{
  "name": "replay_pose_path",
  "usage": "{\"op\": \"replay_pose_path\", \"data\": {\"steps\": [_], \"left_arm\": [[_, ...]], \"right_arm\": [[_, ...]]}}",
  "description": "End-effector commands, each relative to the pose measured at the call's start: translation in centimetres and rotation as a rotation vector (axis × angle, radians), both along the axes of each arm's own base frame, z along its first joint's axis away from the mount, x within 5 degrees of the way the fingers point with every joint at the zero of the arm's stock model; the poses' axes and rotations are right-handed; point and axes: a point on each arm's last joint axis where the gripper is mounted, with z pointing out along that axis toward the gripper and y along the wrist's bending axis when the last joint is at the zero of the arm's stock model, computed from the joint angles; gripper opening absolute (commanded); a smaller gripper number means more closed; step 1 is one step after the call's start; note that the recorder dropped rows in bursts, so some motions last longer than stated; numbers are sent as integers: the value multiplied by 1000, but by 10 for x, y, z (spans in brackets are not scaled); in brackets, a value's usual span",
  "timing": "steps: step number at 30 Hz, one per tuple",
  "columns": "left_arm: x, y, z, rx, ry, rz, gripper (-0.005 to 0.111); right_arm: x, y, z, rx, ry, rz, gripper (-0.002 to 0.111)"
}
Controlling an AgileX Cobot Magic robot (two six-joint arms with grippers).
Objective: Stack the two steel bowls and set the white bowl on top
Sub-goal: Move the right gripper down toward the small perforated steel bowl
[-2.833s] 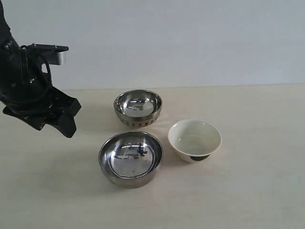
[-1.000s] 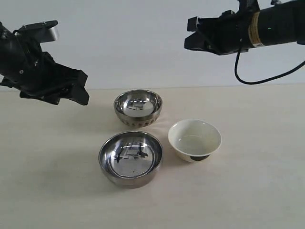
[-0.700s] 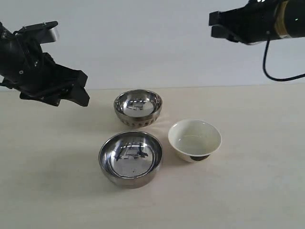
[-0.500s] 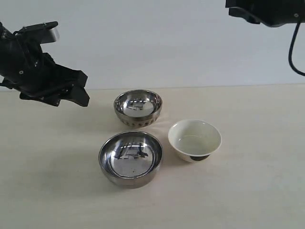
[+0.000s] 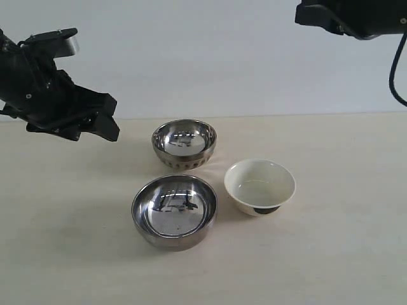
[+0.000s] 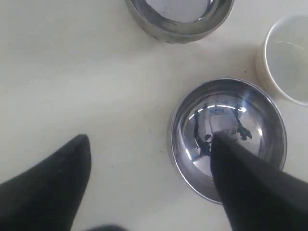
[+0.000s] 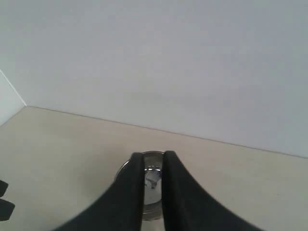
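Note:
The wider steel bowl (image 5: 174, 211) stands nearest the front, and the smaller ribbed steel bowl (image 5: 184, 143) stands just behind it. To their right sits the white bowl (image 5: 259, 186), upright on its dark foot. All three stand apart and hold nothing. My left gripper (image 5: 109, 121) hovers open above the table, left of the ribbed bowl. From its wrist I see the wide bowl (image 6: 231, 130), the ribbed bowl (image 6: 178, 19) and the white bowl (image 6: 288, 62), and the left gripper (image 6: 149, 144) holds nothing. My right gripper (image 5: 300, 14) is high at the upper right. That gripper (image 7: 153, 156) is slightly open, with a steel bowl (image 7: 153, 185) far beyond it.
The pale wooden table (image 5: 331, 254) meets a plain white wall (image 5: 210, 57) at the back. Nothing else stands on it apart from the three bowls.
The right arm has swung to the right and upward along the top of the view. The left arm has risen a little and is now still. The bowls have not moved.

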Motion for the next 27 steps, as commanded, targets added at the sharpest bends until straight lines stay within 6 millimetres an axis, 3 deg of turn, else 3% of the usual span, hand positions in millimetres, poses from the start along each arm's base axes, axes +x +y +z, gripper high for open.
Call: {"op": "replay_pose_path", "data": {"steps": [1,9,14,18,27], "left_arm": [[0,1,3,-4,-27,2,66],[0,1,3,-4,-27,2,66],[0,1,3,-4,-27,2,66],[0,1,3,-4,-27,2,66],[0,1,3,-4,-27,2,66]], "right_arm": [[-3,-1,4,21,2,-2,9],[6,-2,-5,134,109,-76,9],[5,1,-12,122,133,-30,9],[6,-5,-24,13,-6,-67,9],[5,-10,-25,-138,-235,-221,9]]}}
